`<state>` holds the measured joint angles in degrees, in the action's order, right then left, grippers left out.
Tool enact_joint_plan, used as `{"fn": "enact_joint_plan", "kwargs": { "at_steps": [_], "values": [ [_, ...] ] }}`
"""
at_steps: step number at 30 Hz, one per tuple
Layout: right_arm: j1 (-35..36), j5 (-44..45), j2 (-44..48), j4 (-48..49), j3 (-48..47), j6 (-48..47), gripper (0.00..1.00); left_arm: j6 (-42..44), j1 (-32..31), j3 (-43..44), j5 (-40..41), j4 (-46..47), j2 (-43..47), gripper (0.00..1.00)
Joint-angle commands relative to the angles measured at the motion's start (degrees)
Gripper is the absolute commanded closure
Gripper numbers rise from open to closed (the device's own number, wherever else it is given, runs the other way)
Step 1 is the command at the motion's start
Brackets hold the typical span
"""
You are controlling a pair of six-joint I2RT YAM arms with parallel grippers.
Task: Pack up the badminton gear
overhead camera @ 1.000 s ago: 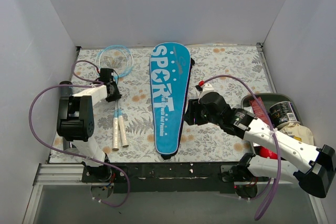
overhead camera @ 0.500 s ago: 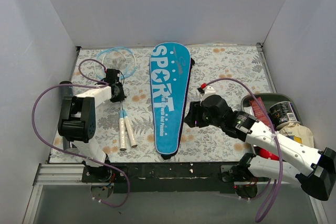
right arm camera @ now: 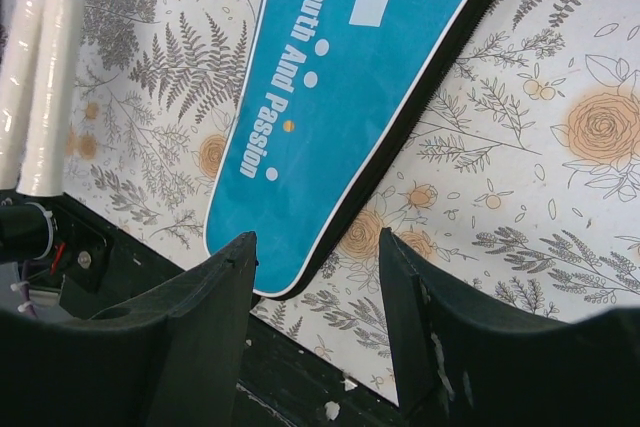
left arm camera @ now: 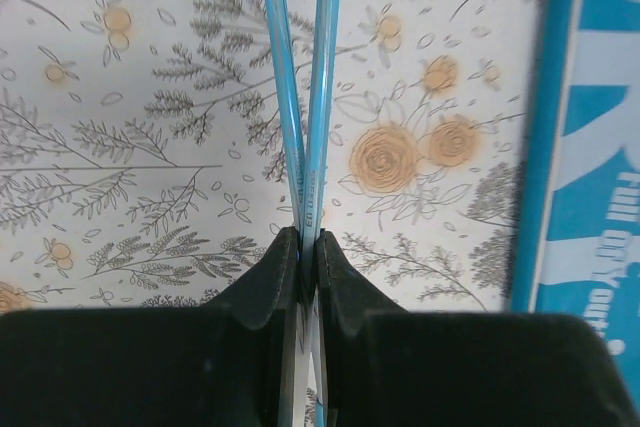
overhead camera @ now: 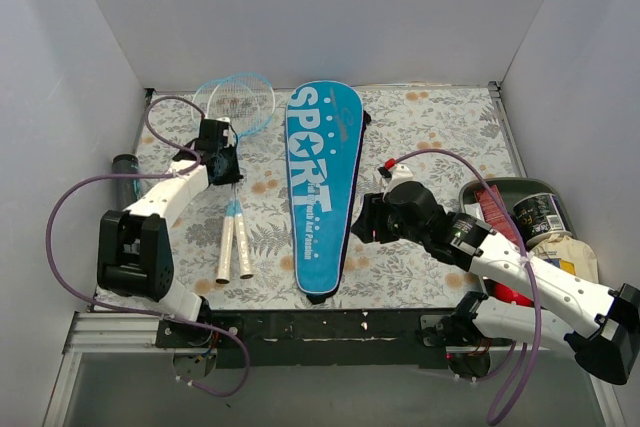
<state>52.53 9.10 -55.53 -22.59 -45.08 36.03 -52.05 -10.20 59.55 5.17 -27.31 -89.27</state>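
Left of blue cover [overhead camera: 322, 187]: two rackets [overhead camera: 233, 217], shafts clenched by left fingers [left arm camera: 265, 282]
Right of cover: right fingers [right arm camera: 410, 317] parted, empty, hovering above tabletop [overhead camera: 430, 127]

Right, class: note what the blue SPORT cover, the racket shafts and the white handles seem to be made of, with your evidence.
The cover: probably thin synthetic fabric, matte, with printed white lettering and a dark bound edge. The racket shafts: likely painted metal, since they are thin, straight and glossy blue. The handles: perhaps grip tape, matte white; hard to tell.
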Motion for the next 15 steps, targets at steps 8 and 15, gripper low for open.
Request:
{"fn": "enact_joint_plan", "kwargs": {
  "at_steps": [8, 15],
  "values": [
    [0.11, 10.92, 2.53, -8.16, -6.84, -0.52, 0.39, -3.31, -11.5, 16.02, -1.56, -4.77, 6.66, 1.0],
    [0.11, 22.08, 6.74, -23.0, -17.04, -0.61, 0.38, -8.59, -21.52, 22.97, -2.27, -3.54, -0.8, 1.0]
  ]
}}
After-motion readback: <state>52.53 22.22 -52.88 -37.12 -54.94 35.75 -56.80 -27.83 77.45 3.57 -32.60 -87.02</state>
